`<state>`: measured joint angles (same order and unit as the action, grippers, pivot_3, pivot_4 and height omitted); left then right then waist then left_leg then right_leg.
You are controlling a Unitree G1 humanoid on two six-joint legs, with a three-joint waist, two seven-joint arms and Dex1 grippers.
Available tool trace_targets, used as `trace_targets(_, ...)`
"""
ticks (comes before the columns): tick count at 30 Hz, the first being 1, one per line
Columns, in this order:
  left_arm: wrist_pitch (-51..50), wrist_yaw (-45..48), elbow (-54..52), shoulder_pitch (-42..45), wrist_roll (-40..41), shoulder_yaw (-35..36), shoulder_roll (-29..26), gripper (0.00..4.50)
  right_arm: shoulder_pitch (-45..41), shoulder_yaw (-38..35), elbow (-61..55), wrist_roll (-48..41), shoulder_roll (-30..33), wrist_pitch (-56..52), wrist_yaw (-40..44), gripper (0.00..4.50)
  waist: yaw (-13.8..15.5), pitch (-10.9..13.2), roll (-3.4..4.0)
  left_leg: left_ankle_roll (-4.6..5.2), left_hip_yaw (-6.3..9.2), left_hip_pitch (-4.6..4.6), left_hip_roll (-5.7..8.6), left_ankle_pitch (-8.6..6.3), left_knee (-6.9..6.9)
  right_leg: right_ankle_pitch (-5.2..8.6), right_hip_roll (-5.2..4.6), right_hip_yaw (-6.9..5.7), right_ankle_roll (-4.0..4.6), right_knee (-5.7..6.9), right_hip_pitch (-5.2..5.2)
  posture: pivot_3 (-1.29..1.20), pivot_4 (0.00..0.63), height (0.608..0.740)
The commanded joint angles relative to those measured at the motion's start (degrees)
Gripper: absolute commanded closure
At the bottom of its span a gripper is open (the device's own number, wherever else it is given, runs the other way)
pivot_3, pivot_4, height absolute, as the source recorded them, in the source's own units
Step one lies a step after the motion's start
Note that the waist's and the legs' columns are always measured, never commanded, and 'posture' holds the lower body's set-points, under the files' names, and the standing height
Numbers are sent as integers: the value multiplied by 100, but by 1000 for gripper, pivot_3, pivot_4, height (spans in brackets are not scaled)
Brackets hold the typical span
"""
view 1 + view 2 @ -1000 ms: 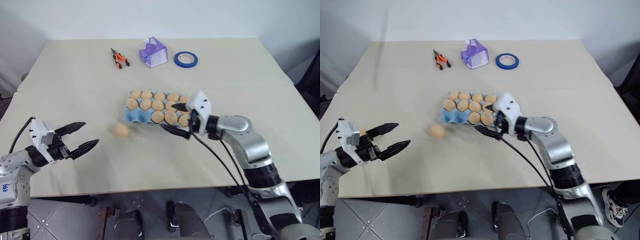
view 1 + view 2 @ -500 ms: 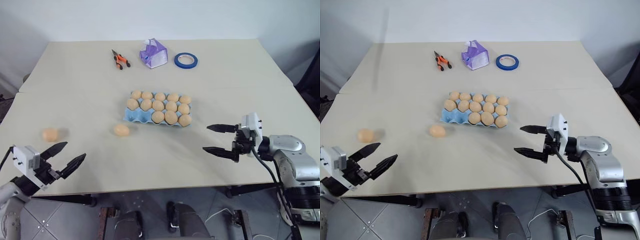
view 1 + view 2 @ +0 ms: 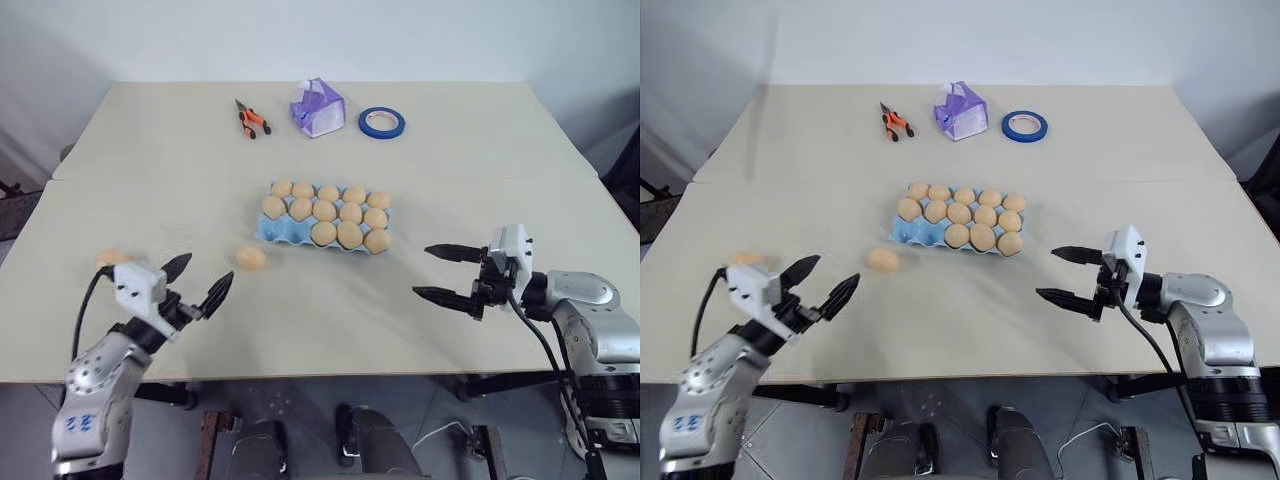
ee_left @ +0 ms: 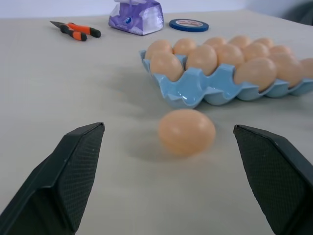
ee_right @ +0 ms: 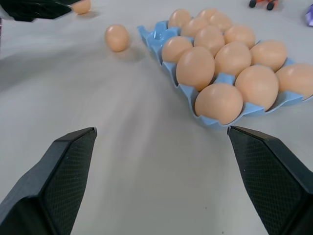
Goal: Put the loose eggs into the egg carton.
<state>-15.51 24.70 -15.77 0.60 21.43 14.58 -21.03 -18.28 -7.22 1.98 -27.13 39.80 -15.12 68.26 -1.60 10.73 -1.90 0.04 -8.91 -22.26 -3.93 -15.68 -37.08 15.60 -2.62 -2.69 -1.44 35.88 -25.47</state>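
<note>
Handling first: the small smooth tan-brown oval loose eggs look light, rigid but brittle, and slick, so my call is a soft pinch across the short middle, pads on the widest part, not the pointed ends, since they will roll or squirt out. Nearest one [image 4: 187,131] sits on the pale beige counter [image 3: 330,310] just ahead of the left tool [image 4: 182,183], roughly centred between its two black fingers, apart from both. Left tool jaws spread wide, gripping nothing. A second loose egg [image 3: 745,258] lies close beside the left tool's white wrist block, partly hidden by it.

Flat light-blue moulded egg carton [image 3: 268,232], three rows of five cups, sits beyond the near egg and well left of the right tool [image 3: 440,272]. It looks to hold thirteen eggs; the two cups at its front corner nearest the loose egg appear bare. Carton looks thin and light and could slide if nudged.

Right tool [image 5: 161,171] also stands wide apart, empty, aimed toward the carton's side.

View differences: left wrist view gives egg-to-finger alignment and the glossy bare cup wall; head views give the full layout plus orange-handled pliers [image 3: 252,118], purple-and-clear small box [image 3: 318,107], blue tape roll [image 3: 381,123] far behind. Right wrist view catches both loose eggs and the left tool's fingers [image 5: 29,10].
</note>
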Motion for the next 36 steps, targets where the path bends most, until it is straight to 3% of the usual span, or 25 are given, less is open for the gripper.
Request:
trace_targets(1, 209, -142, 460, 397, -423, -327, 21, 0, 103, -90, -384, -127, -27, -62, -161, 18, 0, 0, 0, 15, 0, 0, 1, 8, 1, -1, 0, 0, -1, 1, 0, 0, 150, 740)
trace_targets(17, 586, 456, 2527, 1814, -917, -1078, 16, 0, 314, -122, -686, -192, -40, -115, -520, 18, 15, 0, 0, 17, 0, 1, 1, 9, 0, -1, 0, -5, -2, 7, 0, 0, 150, 740)
trace_targets(25, 531, 514, 2720, 1998, -964, -1099, -40, 2417, 370, -161, -704, -200, -11, -94, -604, 0, 16, 0, 1, 22, 0, 3, 5, 13, -4, -3, -4, -5, -6, 11, 2, 0, 150, 740)
trace_targets(32, 692, 856, 1987, 1703, -717, -1076, -72, 2539, 387, -173, -706, -192, -2, -81, -662, 0, 3, 0, 1, 22, 0, 3, 4, 13, -2, -4, -4, -4, -6, 11, 1, 0, 150, 740)
trace_targets(36, -71, 1157, 847, 1511, 53, -1035, -38, 2539, 388, -181, -711, -195, -8, -78, -708, 0, 8, 0, 1, 19, 0, -1, 1, 11, 1, -4, -4, -4, -6, 8, 0, 0, 150, 740)
